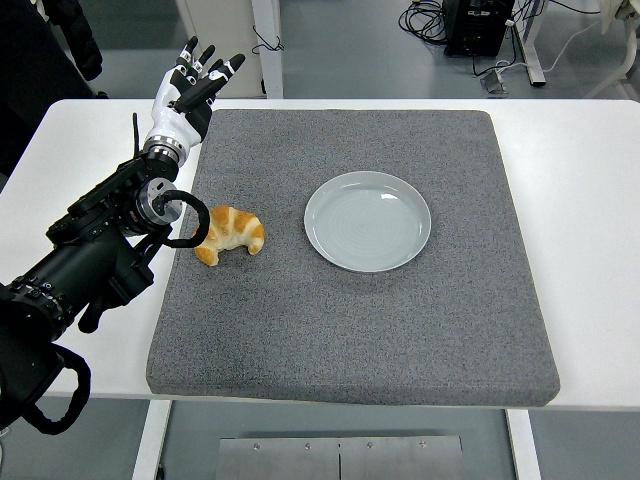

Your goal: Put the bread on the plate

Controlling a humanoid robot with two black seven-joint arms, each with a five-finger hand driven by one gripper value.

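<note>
A golden croissant (pixel 230 234) lies on the grey mat (pixel 350 330), left of centre. To its right, a short gap away, sits an empty pale grey plate (pixel 367 221). My left hand (pixel 193 88) is raised over the mat's far left corner, well beyond the croissant, with its fingers (pixel 210 75) stretched out and holding nothing. The black left forearm runs from the lower left edge, and a cable loop on its wrist hangs just left of the croissant. The right arm does not show.
The mat covers most of the white table (pixel 580 200). Beyond the far edge are table legs, cables and a black box on the floor. A dark figure stands at the top left corner.
</note>
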